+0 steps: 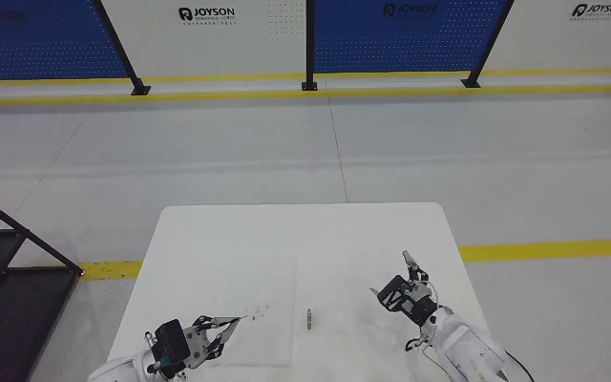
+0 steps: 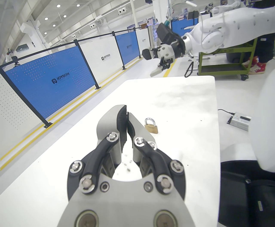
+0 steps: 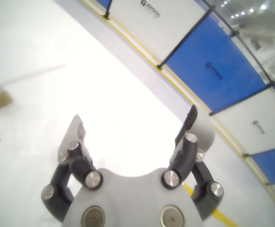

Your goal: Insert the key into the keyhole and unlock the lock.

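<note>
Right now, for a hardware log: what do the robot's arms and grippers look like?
White rounded right arm, black wrist block, black cable loop. The left gripper and right gripper have grey bodies, black curved links, silver bolts, grey fingers with black ribbed pads.

- The hall is lit brightly and evenly from above by round white ceiling lamps (image 2: 57, 5).
- In the right wrist view the white rectangular table top (image 3: 129, 90) is burnt out to glare.
- Only a faint, soft shadow is cast by the small brass padlock (image 2: 151, 127).
- The blue and white barrier panels (image 2: 53, 86) are bent into curves towards the edges of both wrist views.
</note>
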Controlling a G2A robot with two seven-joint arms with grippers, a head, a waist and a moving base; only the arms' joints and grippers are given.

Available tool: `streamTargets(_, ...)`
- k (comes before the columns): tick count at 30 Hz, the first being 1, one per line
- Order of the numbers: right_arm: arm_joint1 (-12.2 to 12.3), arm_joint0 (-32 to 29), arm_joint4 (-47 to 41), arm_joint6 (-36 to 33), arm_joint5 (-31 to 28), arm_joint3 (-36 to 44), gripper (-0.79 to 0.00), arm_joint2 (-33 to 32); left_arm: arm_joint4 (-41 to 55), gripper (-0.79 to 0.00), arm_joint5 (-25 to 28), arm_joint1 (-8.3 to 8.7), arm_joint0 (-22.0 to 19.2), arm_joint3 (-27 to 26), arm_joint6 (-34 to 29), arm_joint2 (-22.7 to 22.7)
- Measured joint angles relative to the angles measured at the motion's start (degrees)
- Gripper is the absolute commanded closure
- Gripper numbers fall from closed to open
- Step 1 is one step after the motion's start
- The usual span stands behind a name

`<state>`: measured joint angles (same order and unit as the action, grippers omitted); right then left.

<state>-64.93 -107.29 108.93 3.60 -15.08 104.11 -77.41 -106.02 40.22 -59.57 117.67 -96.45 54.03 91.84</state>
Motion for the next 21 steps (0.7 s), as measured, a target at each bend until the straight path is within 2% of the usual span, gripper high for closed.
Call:
streamTargets(4, -0.4, 0.6, 7.7, -1.3, -1.0, -2.0, -0.785, 7.4, 0.2, 0.0, 0.1, 0.01, -0.1, 0.2, 0.1, 0.0)
streamTargets(10, -1.4, 3.4, 11.0, -3.3, -2.7, -6.1, -0.785, 16.1, 0.2, 0.0, 0.1, 0.01, -0.1, 0.2, 0.1, 0.0)
streamTargets(16, -3.2, 6.9, 2.1, -6.4, -3.5, -9.4, -0.785, 21.3, 0.2, 0.0, 0.1, 0.01, -0.1, 0.2, 0.1, 0.0)
streamTargets(21, -5.0, 9.9, -7.7, -9.0, 1.1, -13.0, -0.785, 24.2, 0.2, 0.0, 0.1, 0.01, -0.1, 0.2, 0.1, 0.0)
